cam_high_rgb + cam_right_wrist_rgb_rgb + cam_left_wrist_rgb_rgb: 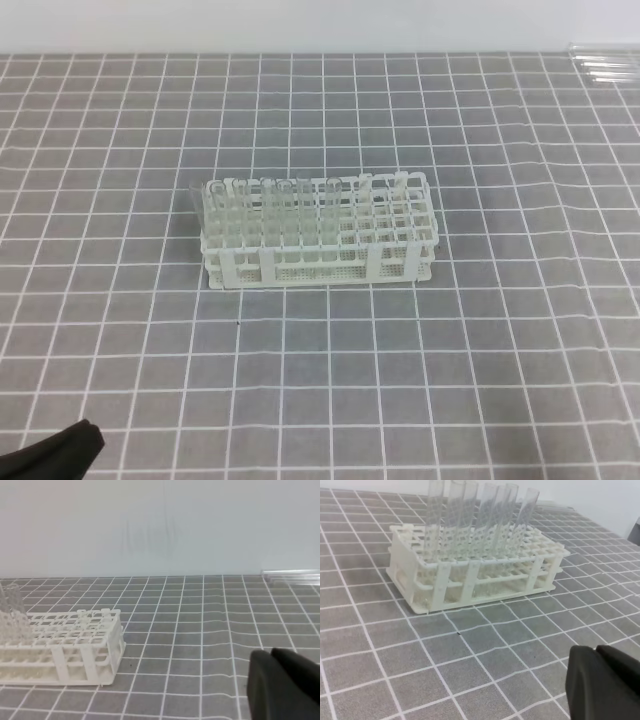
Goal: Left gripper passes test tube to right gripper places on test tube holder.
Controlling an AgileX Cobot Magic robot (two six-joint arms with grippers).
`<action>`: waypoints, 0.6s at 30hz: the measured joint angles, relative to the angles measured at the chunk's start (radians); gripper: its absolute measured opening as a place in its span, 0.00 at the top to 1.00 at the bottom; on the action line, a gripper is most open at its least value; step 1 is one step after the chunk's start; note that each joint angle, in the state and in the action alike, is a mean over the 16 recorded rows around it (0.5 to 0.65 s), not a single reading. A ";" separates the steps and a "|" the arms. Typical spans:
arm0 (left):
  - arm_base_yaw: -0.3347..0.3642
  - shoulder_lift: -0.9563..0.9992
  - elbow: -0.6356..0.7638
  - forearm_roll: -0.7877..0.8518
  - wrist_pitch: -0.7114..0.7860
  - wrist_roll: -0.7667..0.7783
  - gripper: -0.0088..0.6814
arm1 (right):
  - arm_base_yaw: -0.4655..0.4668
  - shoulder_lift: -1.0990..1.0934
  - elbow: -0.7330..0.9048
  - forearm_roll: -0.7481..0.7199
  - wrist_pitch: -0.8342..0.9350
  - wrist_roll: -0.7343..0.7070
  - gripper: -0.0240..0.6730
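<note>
White rack (pixel 320 240) sits mid-surface, several tubes already in its left rows. Spare tubes (pixel 608 62) lie far right. Neither tool's jaw state can be told. Nothing grasped yet; left tool (pixel 605 685) must fetch one.

Bright, even, diffuse light with faint shadows; wrist views are slightly soft and grainy.

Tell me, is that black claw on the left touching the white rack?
Apart. In the left wrist view, the left gripper sits at the bottom right corner, with several squares of bare grid mat between it and the test tube holder.
</note>
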State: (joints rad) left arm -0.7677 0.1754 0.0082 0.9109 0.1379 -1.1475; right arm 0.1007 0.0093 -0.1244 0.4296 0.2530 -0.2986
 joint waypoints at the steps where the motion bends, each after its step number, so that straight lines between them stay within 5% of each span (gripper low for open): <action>1: 0.000 0.000 0.000 0.000 0.000 0.000 0.99 | -0.005 -0.010 0.009 0.005 0.000 0.000 0.98; 18: 0.001 0.002 0.002 0.000 0.016 0.001 0.99 | -0.012 -0.025 0.088 -0.259 0.046 0.193 0.98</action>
State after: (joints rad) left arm -0.7672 0.1773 0.0106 0.9111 0.1542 -1.1465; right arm 0.0887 -0.0162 -0.0361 0.1708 0.2987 -0.1058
